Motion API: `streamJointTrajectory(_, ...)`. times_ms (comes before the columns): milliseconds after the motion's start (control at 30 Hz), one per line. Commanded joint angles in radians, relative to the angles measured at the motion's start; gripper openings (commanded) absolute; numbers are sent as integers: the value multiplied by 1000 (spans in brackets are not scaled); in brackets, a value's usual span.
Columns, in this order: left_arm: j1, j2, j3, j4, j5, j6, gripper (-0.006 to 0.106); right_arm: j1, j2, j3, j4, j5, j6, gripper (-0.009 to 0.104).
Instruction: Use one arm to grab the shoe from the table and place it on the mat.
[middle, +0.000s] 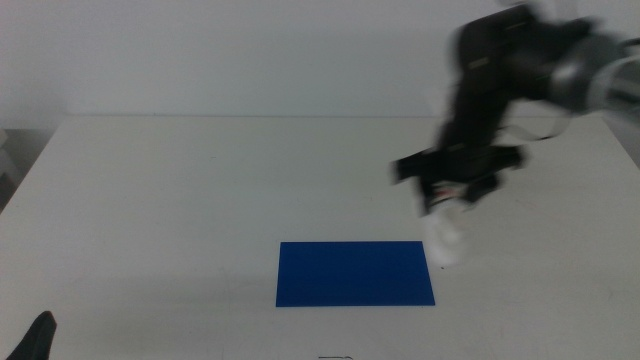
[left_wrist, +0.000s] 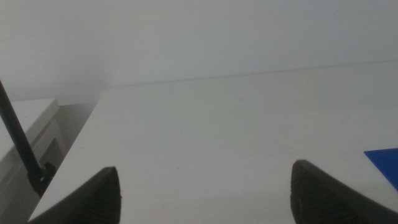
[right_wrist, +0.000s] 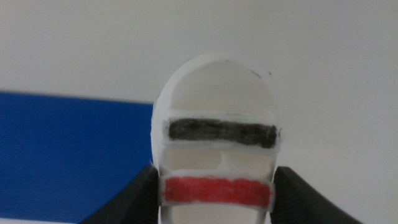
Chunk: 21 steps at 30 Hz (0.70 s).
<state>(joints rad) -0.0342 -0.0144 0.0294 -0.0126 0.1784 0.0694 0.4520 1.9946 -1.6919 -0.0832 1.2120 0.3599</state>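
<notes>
Clamped in my right gripper (right_wrist: 214, 186), the shoe (right_wrist: 214, 134) hung just off the mat's (middle: 355, 273) right end, toe pointing down; the mat lay leftward. Beyond spread bare table (middle: 200, 190).

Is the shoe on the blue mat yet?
Not yet. The right gripper holds the shoe in the air beside the mat's right end, and the mat lies bare.
</notes>
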Motion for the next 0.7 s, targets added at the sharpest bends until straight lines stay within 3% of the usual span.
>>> streamJointTrajectory(0,-4,-19,-3,-9,-83,-15,94,76,0,-79,-16,66,39,-1)
streamJointTrajectory(133,-4,-19,-3,-9,-83,-15,94,148,73,-158,-8,89,63,-1)
streamJointTrajectory(400,-4,-19,-3,-9,-83,-15,94,166,93,-171,25,88,56,-1)
streamJointTrajectory(533,-4,-19,-3,-9,-83,-15,94,166,95,-171,31,83,-57,-1)
streamJointTrajectory(667,-4,-19,-3,-9,-83,-15,94,166,96,-171,54,82,-320,-1)
